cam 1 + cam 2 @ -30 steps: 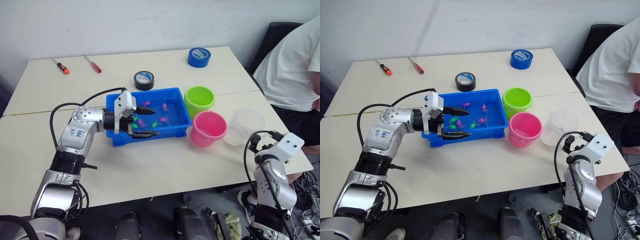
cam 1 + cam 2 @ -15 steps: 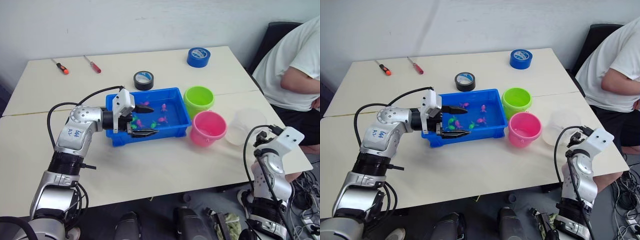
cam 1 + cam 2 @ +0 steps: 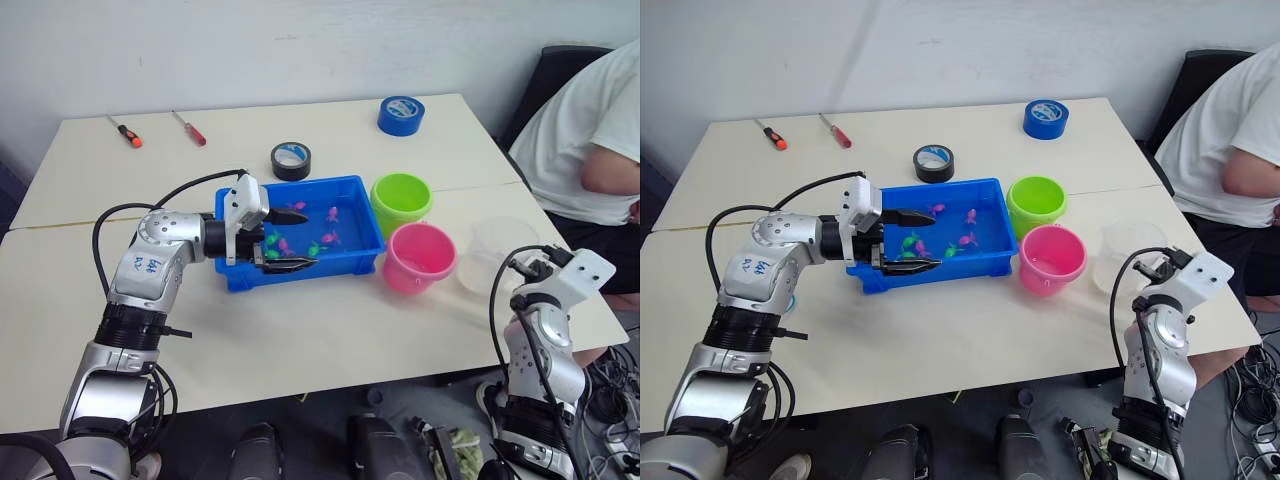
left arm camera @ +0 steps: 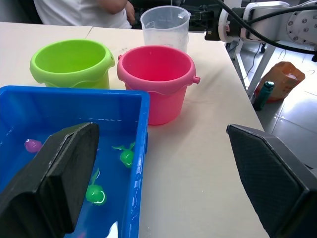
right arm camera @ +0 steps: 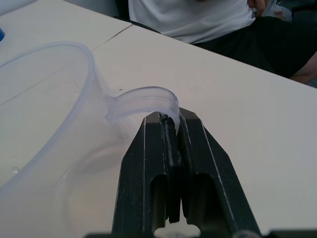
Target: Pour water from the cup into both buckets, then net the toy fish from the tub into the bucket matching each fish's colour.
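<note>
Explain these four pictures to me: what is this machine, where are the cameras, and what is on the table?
It is a humanoid robot with two arms, each ending in a black two-fingered pincer. Two pictures look down from its head; the other two come from cameras on its wrists. On the table stand a blue tub with tiny pink and green fish, a green bucket, a pink bucket and a clear cup. Farther back lie two tape rolls and two screwdrivers. The left pincer hangs open over the tub. The right pincer is shut on the cup's handle. A person sits at the right.
</note>
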Controlling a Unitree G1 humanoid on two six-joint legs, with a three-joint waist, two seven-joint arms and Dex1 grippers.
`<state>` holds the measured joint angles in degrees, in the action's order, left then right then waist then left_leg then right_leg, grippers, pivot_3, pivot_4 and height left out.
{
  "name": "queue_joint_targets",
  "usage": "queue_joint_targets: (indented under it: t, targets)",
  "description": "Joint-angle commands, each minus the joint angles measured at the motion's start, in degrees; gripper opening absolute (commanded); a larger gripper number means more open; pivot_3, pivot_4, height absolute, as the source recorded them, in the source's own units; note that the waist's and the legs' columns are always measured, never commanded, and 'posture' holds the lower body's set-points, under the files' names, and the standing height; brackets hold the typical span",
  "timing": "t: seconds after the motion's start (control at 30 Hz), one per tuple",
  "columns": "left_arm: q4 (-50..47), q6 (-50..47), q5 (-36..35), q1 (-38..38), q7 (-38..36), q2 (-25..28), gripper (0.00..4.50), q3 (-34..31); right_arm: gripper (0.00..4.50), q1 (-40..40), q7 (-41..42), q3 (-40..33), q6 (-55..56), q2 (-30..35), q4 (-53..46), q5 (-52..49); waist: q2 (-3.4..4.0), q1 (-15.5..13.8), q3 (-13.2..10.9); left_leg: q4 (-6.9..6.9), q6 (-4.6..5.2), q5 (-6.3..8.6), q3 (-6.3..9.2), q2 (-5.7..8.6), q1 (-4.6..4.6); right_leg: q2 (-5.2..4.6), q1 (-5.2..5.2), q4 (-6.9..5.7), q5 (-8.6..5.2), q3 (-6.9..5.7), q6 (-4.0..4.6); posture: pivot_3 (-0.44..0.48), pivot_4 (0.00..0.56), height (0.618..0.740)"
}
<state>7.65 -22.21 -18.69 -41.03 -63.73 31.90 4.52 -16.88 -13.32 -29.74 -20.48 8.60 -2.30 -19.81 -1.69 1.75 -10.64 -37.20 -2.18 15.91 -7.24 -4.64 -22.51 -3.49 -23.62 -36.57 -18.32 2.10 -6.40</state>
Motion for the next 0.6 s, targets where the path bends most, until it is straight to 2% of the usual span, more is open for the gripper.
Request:
queue_joint_targets:
  t: [0.03, 0.3, 0.43, 0.6]
  targets:
    - [0.1, -0.9, -2.2, -2.8, 0.8, 0.2, 4.5, -3.1, 0.01, -0.1, 2.4, -1.0, -1.5, 3.5, -5.6, -2.1, 0.01, 0.0, 0.0, -0.01, 0.0, 0.0, 0.0, 0.0, -0.01, 0.0, 0.0, 0.0, 0.0, 0.0, 0.0, 0.0, 0.15, 0.731]
    - [3.5, -1.9, -2.7, -6.2, -0.6, 1.1, 4.5, -4.2, 0.01, -0.6, 11.0, 0.9, -7.0, 13.1, -9.2, -3.8, 0.05, 0.1, 0.0, 0.02, 0.02, -0.03, -0.02, 0.0, -0.03, 0.02, -0.04, 0.02, 0.0, 0.01, 0.0, 0.0, 0.15, 0.731]
    - [5.0, -1.2, -2.7, -7.5, -1.9, 1.3, 4.5, -4.2, 0.01, -0.5, 17.9, 4.2, -8.1, 21.4, -9.7, -1.3, 0.15, 0.0, -0.1, 0.02, 0.05, -0.06, -0.04, 0.01, -0.05, 0.02, -0.06, 0.04, 0.0, 0.03, 0.0, 0.0, 0.15, 0.731]
    - [6.0, 0.1, -2.2, -8.0, -2.6, 1.2, 4.5, -4.0, 0.01, -1.1, 22.6, 7.5, -8.1, 26.6, -10.0, 0.7, 0.15, 0.1, -0.1, 0.01, 0.01, -0.09, -0.02, 0.0, -0.03, 0.06, -0.05, 0.03, 0.0, 0.03, -0.01, 0.0, 0.15, 0.731]
